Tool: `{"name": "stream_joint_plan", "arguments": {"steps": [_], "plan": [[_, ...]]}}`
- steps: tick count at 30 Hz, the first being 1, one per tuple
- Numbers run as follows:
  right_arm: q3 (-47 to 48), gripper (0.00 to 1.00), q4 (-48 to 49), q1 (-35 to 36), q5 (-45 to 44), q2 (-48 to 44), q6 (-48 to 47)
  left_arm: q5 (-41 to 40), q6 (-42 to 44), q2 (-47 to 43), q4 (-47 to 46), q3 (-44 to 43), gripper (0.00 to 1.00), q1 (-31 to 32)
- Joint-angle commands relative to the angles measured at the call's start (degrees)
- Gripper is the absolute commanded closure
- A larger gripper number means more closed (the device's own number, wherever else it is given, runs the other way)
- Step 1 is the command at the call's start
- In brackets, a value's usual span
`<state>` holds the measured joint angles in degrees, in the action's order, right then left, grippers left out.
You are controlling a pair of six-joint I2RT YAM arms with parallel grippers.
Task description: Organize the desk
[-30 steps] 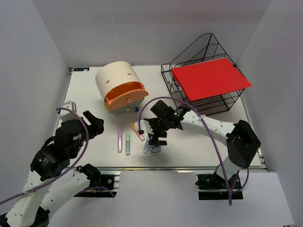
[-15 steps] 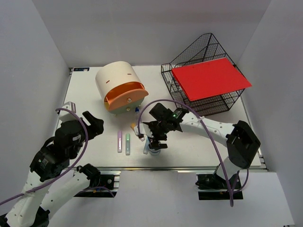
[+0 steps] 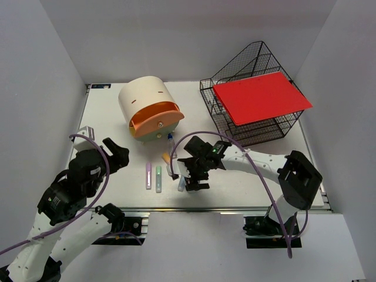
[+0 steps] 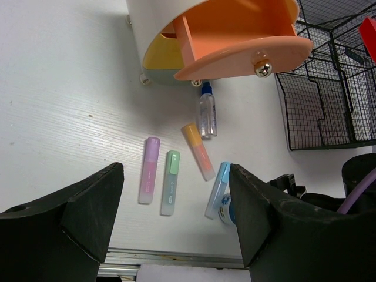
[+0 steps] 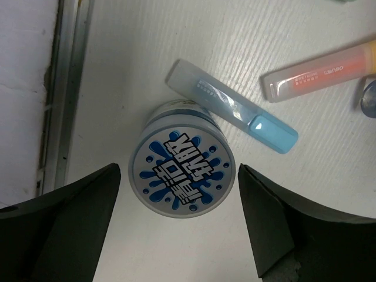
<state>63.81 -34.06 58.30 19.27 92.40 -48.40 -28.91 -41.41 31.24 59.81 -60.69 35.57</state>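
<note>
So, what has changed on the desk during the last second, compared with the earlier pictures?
The right end effector moved toward the near edge of the desk and now hangs open over the round blue-lidded tin, one finger on each side; nothing was taken hold of. The left end effector, the four highlighters, the small bottle, the drawer box and the wire basket stayed as they were.

Robot lab: white-walled enclosure [image 3: 50, 70], aluminium rail [image 3: 235, 210].
</note>
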Motion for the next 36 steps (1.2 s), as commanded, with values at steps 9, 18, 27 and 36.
{"name": "stream_joint_plan", "arguments": {"steps": [9,18,27,36], "plan": [[2.1,0.73,1.03,0.85,-4.15,-0.29,1.03,0.69,-0.87,-0.22,0.04,-0.13,0.18,-0.24],[26.6,1.0,-10.48,-0.56,-2.38,-5.48,2.79,0.78,-1.04,-0.22,0.66,-2.86,0.18,-0.24],[47.86,1.0,-3.91,-3.63,-4.85,-1.71,7.96,1.13,-2.18,0.66,-0.31,-4.53,0.19,-0.24],[56.15,1.0,10.68,-4.51,-11.62,10.41,12.72,5.0,-4.38,2.51,-6.37,0.39,0.2,-0.24]]}}
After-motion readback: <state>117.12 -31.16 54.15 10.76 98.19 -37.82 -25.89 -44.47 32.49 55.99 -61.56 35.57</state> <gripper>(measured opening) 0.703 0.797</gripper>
